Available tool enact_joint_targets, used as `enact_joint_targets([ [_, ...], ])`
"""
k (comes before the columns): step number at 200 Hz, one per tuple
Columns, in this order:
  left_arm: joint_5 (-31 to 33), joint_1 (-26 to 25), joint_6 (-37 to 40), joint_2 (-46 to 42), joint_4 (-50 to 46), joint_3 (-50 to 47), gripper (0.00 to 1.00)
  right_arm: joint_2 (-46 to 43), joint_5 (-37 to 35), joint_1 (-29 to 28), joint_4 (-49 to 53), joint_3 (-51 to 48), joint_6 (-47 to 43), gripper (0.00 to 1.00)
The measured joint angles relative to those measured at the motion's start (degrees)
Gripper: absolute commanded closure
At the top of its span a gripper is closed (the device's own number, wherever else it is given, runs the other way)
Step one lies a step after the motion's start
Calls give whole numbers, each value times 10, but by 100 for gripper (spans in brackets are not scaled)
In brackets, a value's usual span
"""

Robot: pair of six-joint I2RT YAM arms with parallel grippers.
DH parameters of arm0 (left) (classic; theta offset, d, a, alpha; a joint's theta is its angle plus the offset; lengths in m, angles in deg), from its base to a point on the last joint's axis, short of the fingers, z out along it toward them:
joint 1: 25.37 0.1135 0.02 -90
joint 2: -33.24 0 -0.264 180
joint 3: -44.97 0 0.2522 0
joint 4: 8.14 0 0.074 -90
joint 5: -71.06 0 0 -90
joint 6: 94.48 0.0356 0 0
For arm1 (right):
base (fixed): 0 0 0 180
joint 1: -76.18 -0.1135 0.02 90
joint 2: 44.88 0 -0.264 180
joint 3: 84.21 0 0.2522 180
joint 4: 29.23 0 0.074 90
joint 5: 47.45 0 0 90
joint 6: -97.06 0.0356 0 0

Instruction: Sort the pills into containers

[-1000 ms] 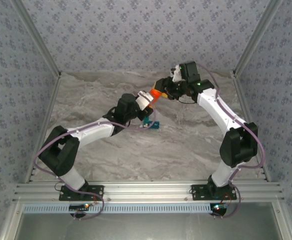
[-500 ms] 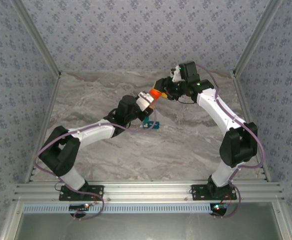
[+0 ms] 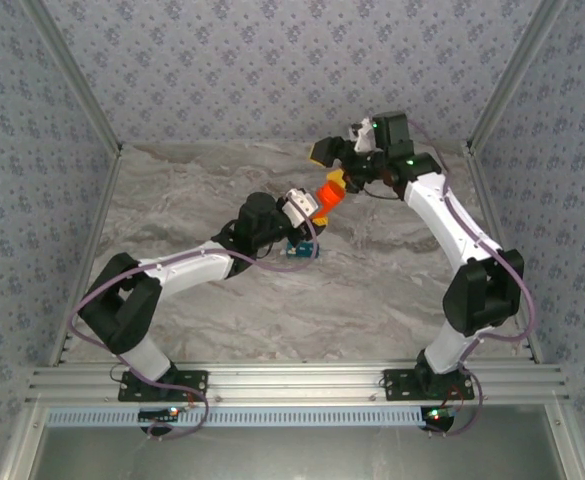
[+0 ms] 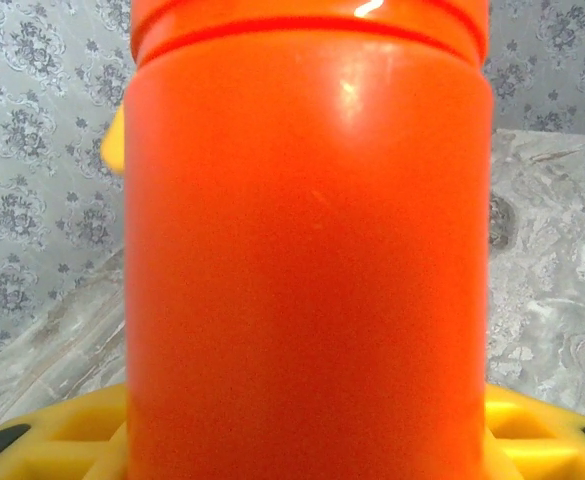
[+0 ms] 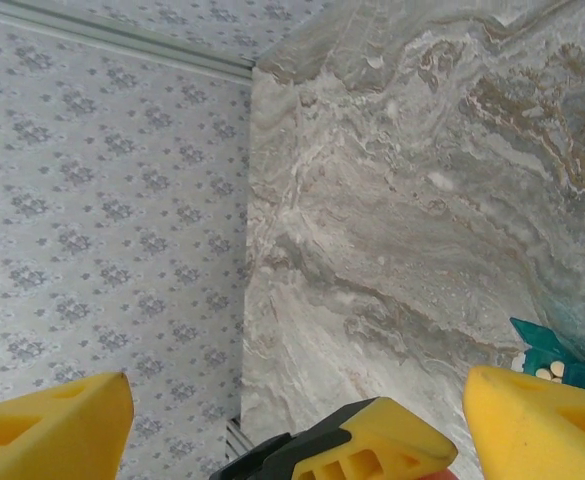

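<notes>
Pills (image 5: 546,373) are lying in a compartment of the teal pill box (image 3: 303,250), which is sitting on the marble table (image 3: 172,200) just beside your left wrist. Your left gripper (image 3: 318,207) is clamping the orange bottle (image 3: 329,189), holding it raised off the table. Your right gripper (image 3: 330,166) is hanging just beyond the bottle's top, fingers (image 5: 57,425) spread wide and gripping nothing.

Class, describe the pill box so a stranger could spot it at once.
Look at the marble table, near its middle. In the overhead view, a small box lies below the orange bottle. It is teal, low and rectangular; the bottle is round.
</notes>
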Motion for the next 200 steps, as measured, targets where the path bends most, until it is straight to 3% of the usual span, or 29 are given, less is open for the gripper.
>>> enact_joint_targets([
  [44, -41, 28, -20, 0, 9, 0, 100, -39, 14, 54, -8, -14, -21, 14],
  [74, -93, 63, -52, 0, 9, 0, 100, -67, 29, 72, -20, -44, -84, 16],
  [128, -203, 116, -117, 0, 9, 0, 100, -77, 87, 62, -6, -53, -210, 17],
  [200, -294, 124, -159, 0, 7, 23, 100, -51, 96, 9, 78, -2, -316, 16],
])
